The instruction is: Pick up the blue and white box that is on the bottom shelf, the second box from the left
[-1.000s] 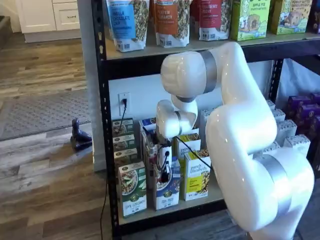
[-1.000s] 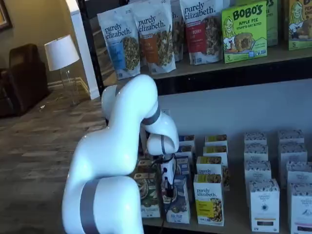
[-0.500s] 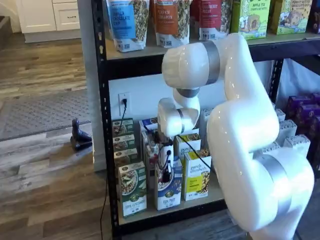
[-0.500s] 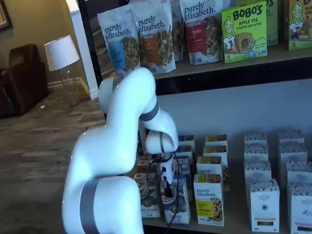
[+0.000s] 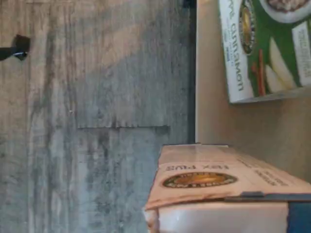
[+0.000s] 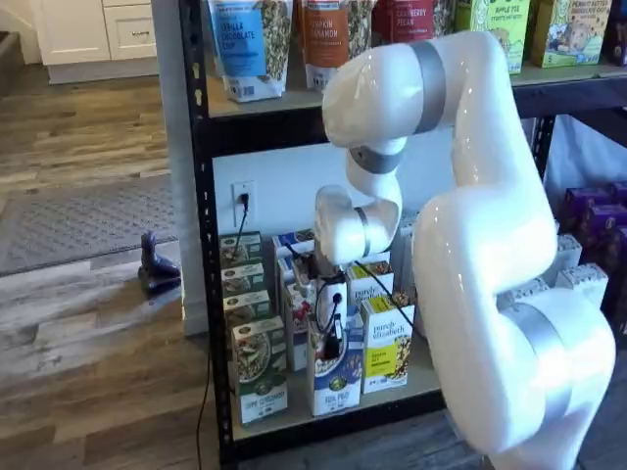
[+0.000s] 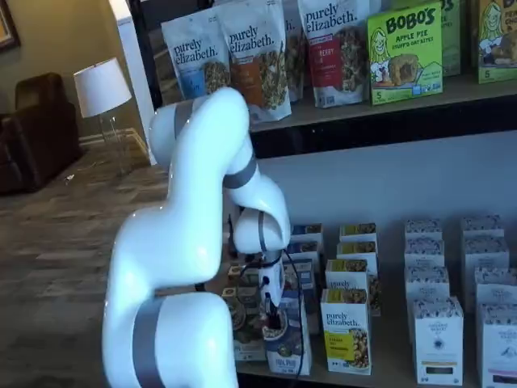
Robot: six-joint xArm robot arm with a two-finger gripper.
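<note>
Blue and white cardboard fills the grip: the blue and white box (image 6: 334, 377) sits pinched between the black fingers of the gripper (image 6: 332, 345), which are closed on its upper part. In both shelf views the carton stands forward of its row at the front edge of the bottom shelf (image 6: 323, 409), roughly upright, its foot near or just over the black rail; whether it is clear of the deck cannot be told. From the box, the green-and-white carton (image 6: 259, 370) stands at about nine o'clock and the yellow-and-white carton (image 6: 386, 346) at about three o'clock, both apart from it. The top grasp makes sense, since neighbours flank the carton on both sides and only its upper part is free to take.

The wrist view looks down past the carton's pale top flap (image 5: 214, 177) to the wood floor (image 5: 97, 121) below the shelf edge, with the green carton's face close by.

The arm (image 6: 470, 245) reaches in from five o'clock, elbow raised high toward twelve, forearm folding down so the wrist hangs nearly vertical over the box. A black cable (image 6: 377, 294) trails beside the wrist.
</note>
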